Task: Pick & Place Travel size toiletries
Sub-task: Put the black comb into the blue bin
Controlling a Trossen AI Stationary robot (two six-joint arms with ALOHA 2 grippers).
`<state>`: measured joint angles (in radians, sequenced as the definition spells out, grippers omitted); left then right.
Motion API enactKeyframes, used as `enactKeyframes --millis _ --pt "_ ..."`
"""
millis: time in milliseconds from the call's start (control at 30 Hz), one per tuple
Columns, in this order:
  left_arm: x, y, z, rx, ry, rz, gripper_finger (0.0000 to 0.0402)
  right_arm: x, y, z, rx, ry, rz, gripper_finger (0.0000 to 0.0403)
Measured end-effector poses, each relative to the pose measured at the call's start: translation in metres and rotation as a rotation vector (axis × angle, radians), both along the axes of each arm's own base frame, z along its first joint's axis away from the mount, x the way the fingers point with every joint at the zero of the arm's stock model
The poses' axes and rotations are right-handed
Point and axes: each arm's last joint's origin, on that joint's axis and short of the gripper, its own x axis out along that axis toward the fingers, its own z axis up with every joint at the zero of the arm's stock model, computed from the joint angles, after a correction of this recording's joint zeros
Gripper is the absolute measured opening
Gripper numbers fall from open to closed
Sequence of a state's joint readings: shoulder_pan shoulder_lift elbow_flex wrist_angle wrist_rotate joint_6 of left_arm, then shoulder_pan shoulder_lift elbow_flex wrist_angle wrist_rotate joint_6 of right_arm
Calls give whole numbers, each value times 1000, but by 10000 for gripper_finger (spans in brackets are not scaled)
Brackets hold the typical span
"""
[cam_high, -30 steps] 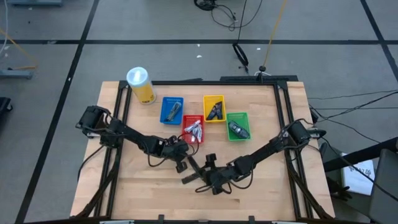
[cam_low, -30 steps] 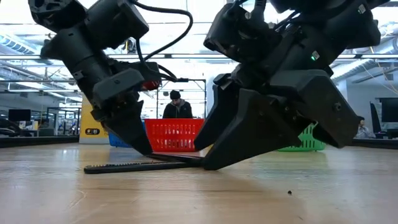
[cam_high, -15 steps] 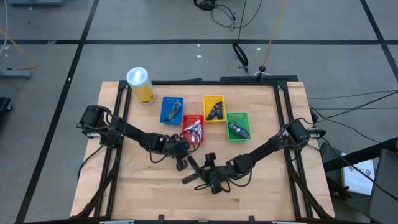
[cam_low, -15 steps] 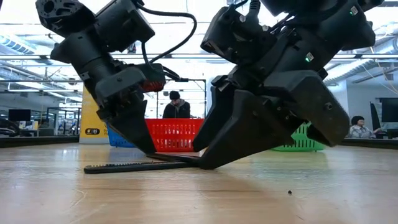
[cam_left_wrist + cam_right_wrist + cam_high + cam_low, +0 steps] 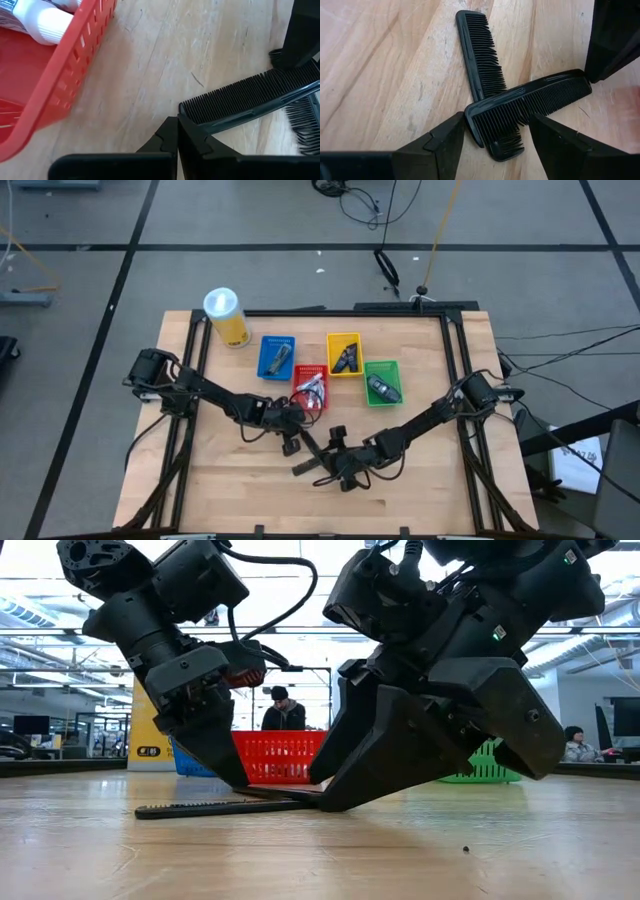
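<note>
Two black combs lie crossed on the wooden table in front of the baskets: the upper comb (image 5: 530,102) rests across the lower comb (image 5: 480,60). My left gripper (image 5: 177,132) is shut, its tips at one end of the upper comb. My right gripper (image 5: 496,120) is open, its fingers standing on either side of that comb's other end. White mini tubes (image 5: 35,15) lie in the red basket (image 5: 311,385). My left gripper meets the upper comb's end (image 5: 192,114) with the tips of its shut fingers, slanting down from the table's left. The comb lies flat, one end on the table, the part near its other end on the other comb. My right gripper straddles the comb's opposite end (image 5: 470,112); whether a finger touches it, I cannot tell.
Blue (image 5: 277,357), yellow (image 5: 344,353) and green (image 5: 382,382) baskets stand in a row with the red one behind the combs, each with small items inside. A yellow canister with a white lid (image 5: 227,317) stands at the far left. Bare wood lies toward the near edge.
My left gripper has tipped a little over the comb's end without leaving its place. Both combs lie where they were.
</note>
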<state>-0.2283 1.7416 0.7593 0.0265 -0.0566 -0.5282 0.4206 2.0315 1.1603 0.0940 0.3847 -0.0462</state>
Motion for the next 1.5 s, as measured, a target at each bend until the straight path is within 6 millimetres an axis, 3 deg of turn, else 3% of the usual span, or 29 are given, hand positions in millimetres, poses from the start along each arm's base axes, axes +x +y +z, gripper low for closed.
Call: enactKeyframes --millis 400,967,1300,1500 --pt "0 -1 0 -22 5 -16 4 0 1 0 21 14 34 212" --pt "0 -1 0 -24 6 -19 1 0 1 0 -11 -6 19 129" --pt "-1 -1 0 -23 13 -21 4 -1 5 0 -26 -12 27 60" --pt "-1 -1 0 -26 19 -24 4 -1 6 1 -20 -22 29 42"
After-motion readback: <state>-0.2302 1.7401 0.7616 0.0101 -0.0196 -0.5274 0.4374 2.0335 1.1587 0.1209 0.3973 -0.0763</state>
